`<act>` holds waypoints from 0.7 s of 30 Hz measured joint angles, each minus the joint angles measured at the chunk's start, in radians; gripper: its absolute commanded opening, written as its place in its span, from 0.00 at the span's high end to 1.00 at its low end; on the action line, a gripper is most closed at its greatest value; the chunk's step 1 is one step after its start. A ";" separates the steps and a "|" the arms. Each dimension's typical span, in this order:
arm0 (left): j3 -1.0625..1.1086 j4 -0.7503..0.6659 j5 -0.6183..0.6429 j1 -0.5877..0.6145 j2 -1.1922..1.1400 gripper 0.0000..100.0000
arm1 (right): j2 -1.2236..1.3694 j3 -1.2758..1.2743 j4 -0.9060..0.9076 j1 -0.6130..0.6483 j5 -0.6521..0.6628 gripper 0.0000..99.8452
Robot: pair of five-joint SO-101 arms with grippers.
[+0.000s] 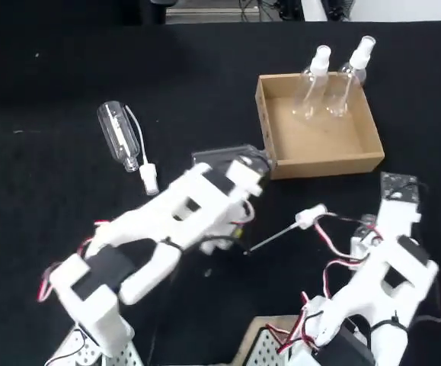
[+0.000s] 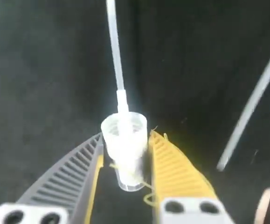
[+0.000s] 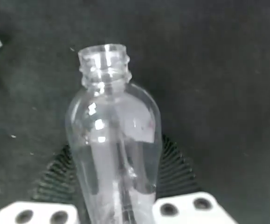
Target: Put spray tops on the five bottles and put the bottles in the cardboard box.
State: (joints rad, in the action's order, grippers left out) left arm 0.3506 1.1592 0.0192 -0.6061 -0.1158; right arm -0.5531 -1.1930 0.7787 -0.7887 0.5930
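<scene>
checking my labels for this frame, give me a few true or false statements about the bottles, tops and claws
1. Two capped bottles stand inside the box. True.
2. The right claw holds a bottle that already has its top on. False: the held bottle has an open neck with no top.
3. The left claw is shut on a spray top whose thin tube points away from it. True.
4. The bottle on the table away from the box stands upright. False: the loose bottle lies on its side.
</scene>
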 measured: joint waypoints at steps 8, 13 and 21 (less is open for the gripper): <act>0.207 0.049 -0.259 0.100 0.290 0.87 | 0.000 -0.011 -0.009 0.063 -0.025 0.99; 0.311 0.049 -0.397 0.164 0.362 0.87 | 0.000 -0.011 -0.009 0.063 -0.025 0.99; 0.318 0.127 -0.566 0.236 0.414 0.70 | 0.000 -0.011 -0.009 0.063 -0.054 0.99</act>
State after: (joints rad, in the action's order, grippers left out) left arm 0.6682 1.2866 -0.5470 -0.3698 0.2984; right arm -0.5531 -1.2037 0.7695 -0.7258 0.5393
